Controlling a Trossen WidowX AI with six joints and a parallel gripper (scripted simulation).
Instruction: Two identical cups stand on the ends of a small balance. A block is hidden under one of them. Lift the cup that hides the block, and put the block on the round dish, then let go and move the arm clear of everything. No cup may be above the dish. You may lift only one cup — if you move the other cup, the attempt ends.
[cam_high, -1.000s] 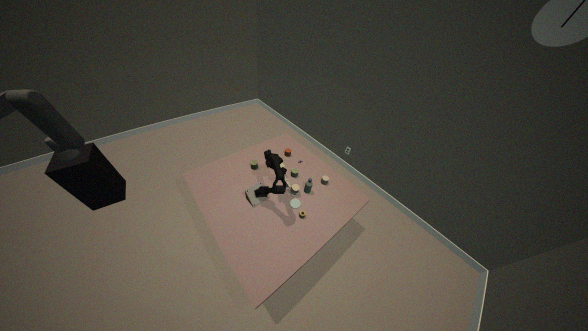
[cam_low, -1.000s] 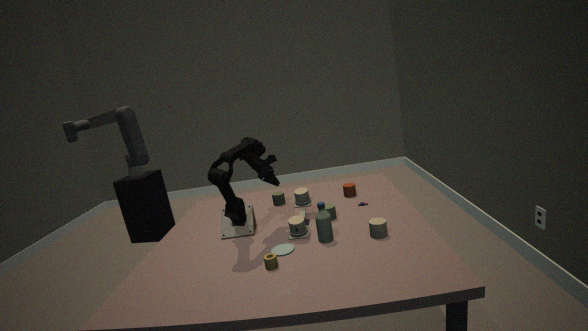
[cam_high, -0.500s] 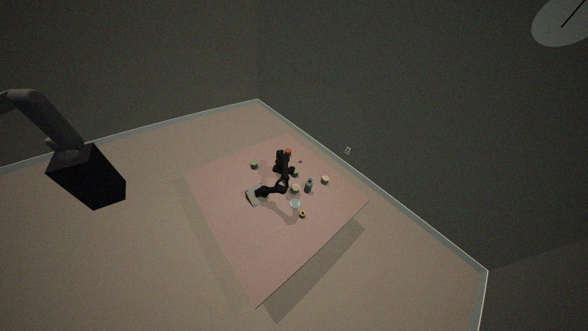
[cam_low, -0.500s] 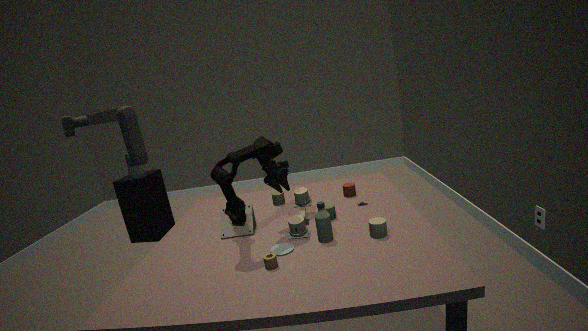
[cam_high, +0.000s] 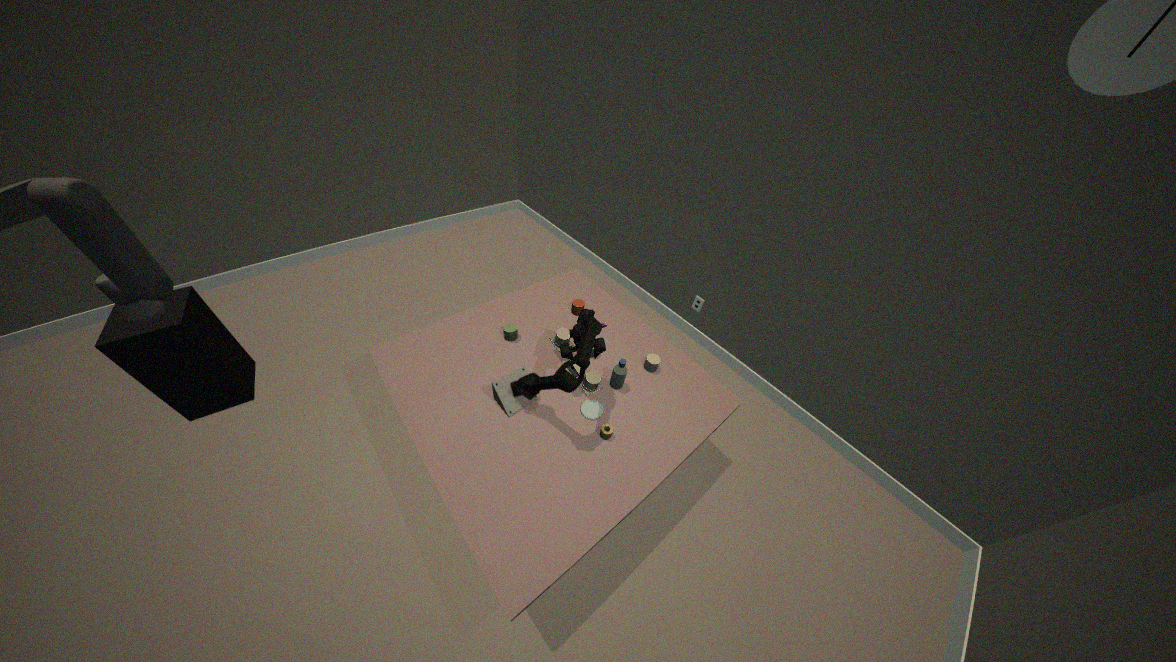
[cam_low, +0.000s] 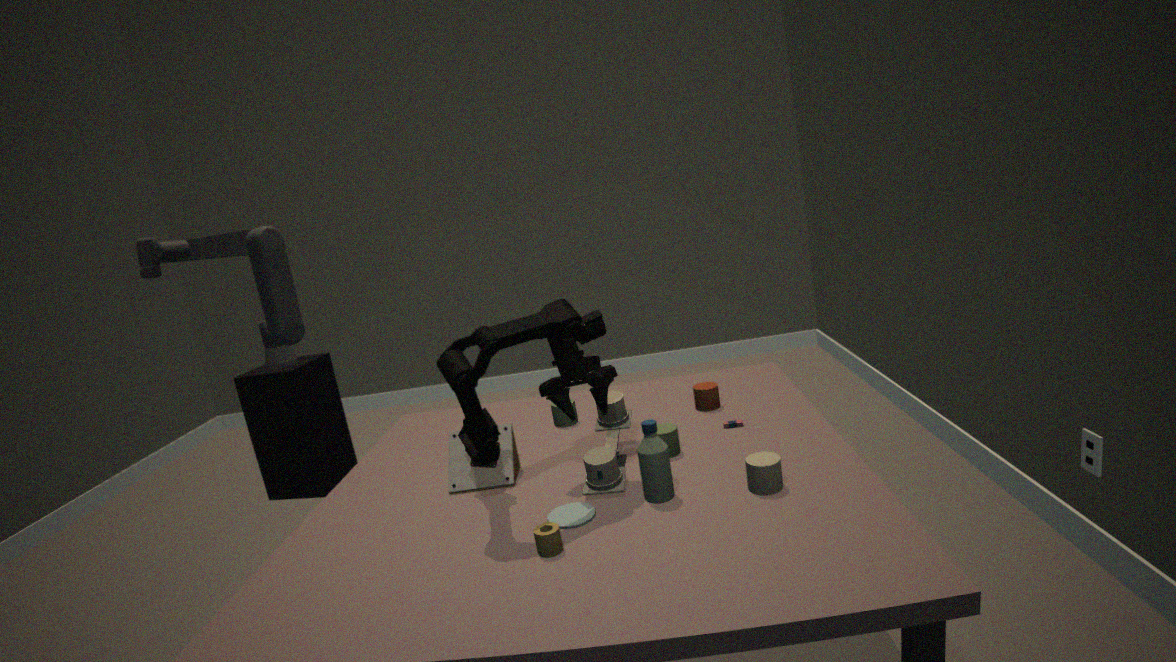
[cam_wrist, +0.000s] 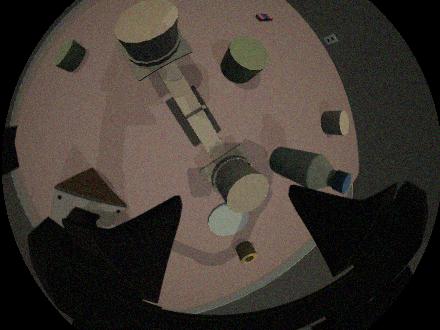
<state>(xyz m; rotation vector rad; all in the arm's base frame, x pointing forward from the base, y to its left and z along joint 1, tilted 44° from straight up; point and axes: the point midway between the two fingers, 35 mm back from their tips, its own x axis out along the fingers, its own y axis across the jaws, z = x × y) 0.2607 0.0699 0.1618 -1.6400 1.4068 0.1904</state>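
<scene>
Top view: two cream-topped cups, the far cup and the near cup, stand mid-table beside the pale round dish. Exterior view: the pincer, wide open and empty, hangs beside the far cup; grey walls surround the pinkish table. Wrist view: the balance joins both cups.

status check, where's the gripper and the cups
Gripper open, empty, above the middle of the balance. Both cups on the balance, near cup untouched. Dish bare. Bottle beside near cup.
</scene>
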